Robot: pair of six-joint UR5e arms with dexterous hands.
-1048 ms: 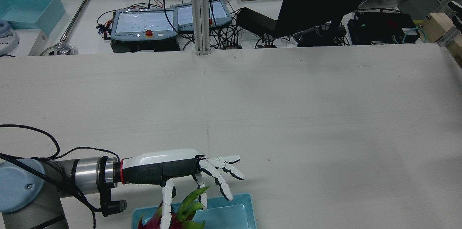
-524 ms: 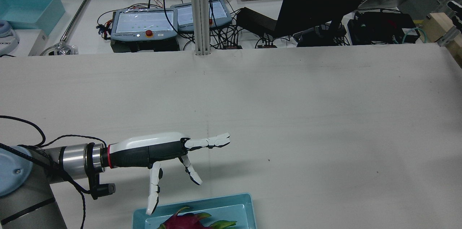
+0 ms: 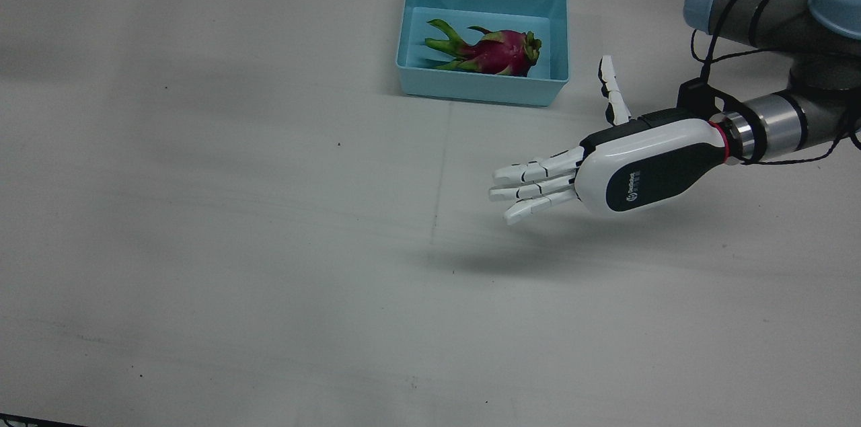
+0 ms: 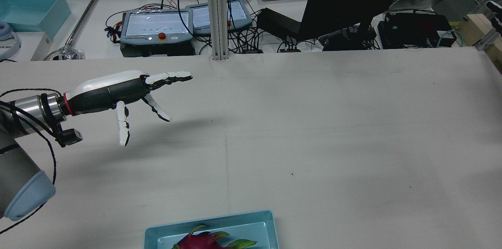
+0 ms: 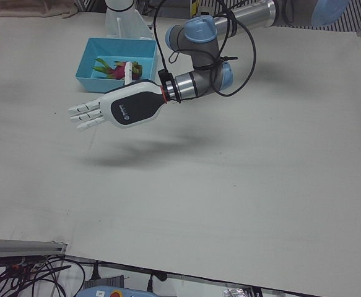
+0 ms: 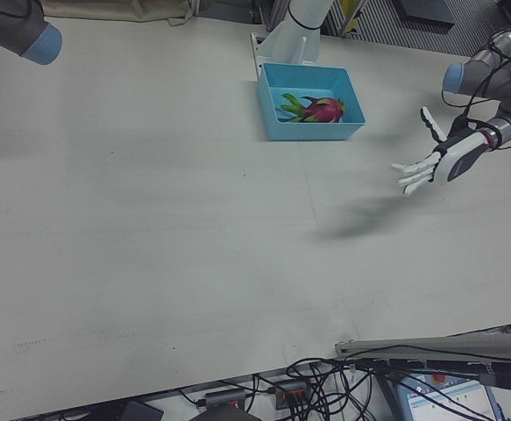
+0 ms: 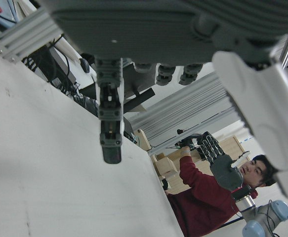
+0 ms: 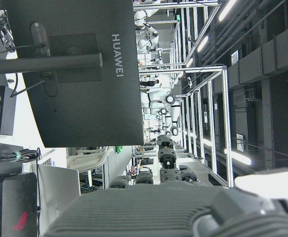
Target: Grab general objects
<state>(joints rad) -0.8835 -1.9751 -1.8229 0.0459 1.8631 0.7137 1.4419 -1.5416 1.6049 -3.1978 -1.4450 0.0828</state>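
Dragon fruit [image 3: 494,52], one, magenta skin with green pointed scales, lies on its side in the single light-blue plastic bin [image 3: 551,44] at the robot-side edge of the desk [image 3: 269,245]; nothing touches it. Left hand [image 3: 605,168] fingers [image 3: 531,175] are white, segmented with black joints, stretched out nearly straight and spread, released, grasping nothing; thumb sticks out sideways toward the bin. Palm shell is glossy white over a black panel with a logo, then a red ring and a metal wrist cuff, black cable looping round the grey arm with pale-blue joint caps. The hand hovers above the bare matte white desk, well apart from the bin, casting a soft shadow below. Compared with 1.0 s ago, when the fingers were open over the bin, and 0.5 s ago, when they had just let go, the hand has pulled further away and up; the fruit stays in the bin. Right hand: its own camera and the left hand's show it [image 8: 173,212], dark ribbed body, fingers spread.
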